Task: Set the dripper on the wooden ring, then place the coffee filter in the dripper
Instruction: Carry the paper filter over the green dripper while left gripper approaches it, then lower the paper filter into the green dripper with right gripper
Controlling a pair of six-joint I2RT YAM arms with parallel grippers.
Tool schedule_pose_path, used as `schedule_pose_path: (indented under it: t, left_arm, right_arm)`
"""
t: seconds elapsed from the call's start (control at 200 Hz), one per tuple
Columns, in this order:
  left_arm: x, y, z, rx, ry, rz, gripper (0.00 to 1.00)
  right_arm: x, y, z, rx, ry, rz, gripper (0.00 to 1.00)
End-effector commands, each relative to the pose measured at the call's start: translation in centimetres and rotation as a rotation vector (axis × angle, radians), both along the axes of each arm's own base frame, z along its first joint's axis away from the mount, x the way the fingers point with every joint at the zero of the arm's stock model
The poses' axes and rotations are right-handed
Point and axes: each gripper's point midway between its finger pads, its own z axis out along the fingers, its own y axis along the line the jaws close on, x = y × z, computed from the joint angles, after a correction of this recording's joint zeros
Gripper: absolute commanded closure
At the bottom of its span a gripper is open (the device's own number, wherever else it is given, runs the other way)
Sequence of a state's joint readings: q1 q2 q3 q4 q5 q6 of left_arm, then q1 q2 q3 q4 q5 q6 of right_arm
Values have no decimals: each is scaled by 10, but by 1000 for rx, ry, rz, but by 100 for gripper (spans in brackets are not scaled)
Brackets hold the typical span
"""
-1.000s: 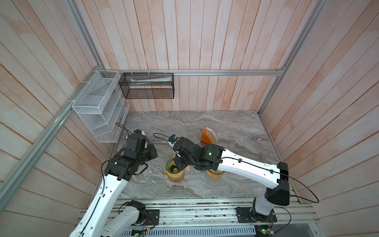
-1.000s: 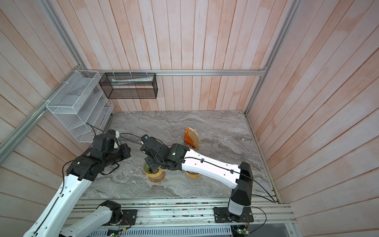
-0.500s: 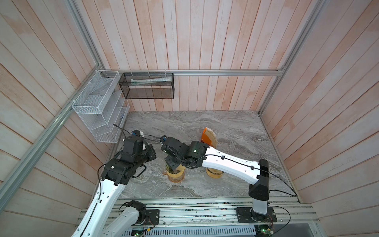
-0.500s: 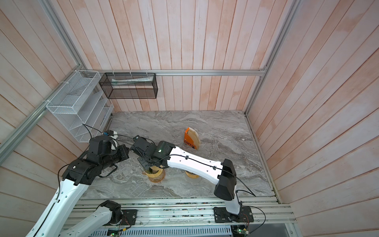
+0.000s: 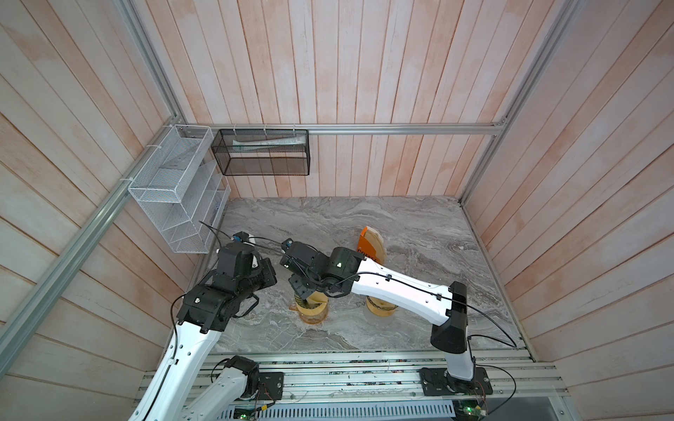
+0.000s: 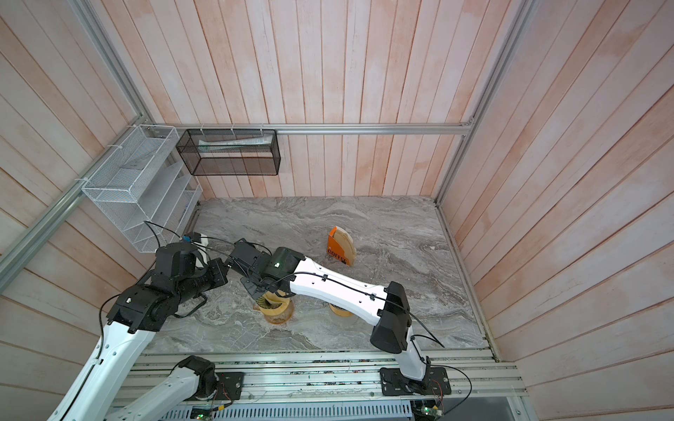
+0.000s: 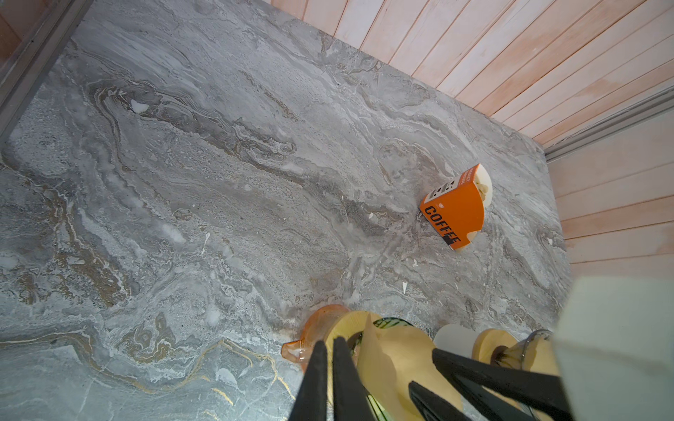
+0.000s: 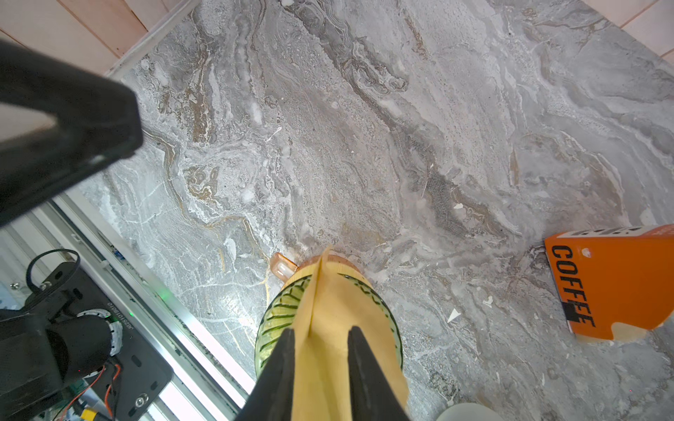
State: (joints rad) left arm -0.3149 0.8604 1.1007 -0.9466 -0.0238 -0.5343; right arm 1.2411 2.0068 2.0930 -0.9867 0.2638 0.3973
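The dripper [image 8: 281,313] is a green ribbed glass cone with a wooden collar [image 7: 346,324], standing on an amber carafe [image 7: 313,328] near the table's front; both top views show it [image 5: 312,310] [image 6: 277,310]. The tan paper coffee filter [image 8: 328,302] [image 7: 394,353] stands folded in the cone, one crease sticking up. My right gripper [image 8: 321,330] hangs right over it, open, its fingers on either side of the paper. My left gripper [image 7: 328,342] is nearly shut just beside the collar, with only a thin strip of it seen between its fingers; in the top views its wrist hides them.
An orange filter box [image 5: 368,248] [image 8: 612,284] marked COFFEE stands further back on the marble table [image 5: 419,226]. A second wooden-collared vessel [image 5: 379,310] [image 7: 492,342] sits right of the dripper under the right forearm. Wire baskets [image 5: 175,189] hang on the left and back walls.
The right arm's elbow has swung left while its gripper stayed over the dripper, and its jaws have parted off the filter. The left arm has barely shifted.
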Motion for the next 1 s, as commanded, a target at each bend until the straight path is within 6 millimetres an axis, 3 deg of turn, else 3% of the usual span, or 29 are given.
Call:
schedule_pose_path:
  t: [0.0,0.23,0.445,0.72,0.995]
  left_arm:
    - [-4,-6,-1,-4,-2,-51,90]
    - [-16,-37,-6,-114,43,-203,90]
    - [-49,-56,-21,-213,126,-279,90]
    - [-76,-66,-41,-243,218,-308,90]
    - [-75,-69,-62,-238,261,-313,91]
  right_arm:
    - [-2,-6,16,47,5,-10,72]
    - [7,-28,41,196,14,-29,73]
    - [13,-53,52,312,-9,-16,79]
    - [0,-42,30,232,2,78,83]
    - [-10,-32,8,142,-16,118,84]
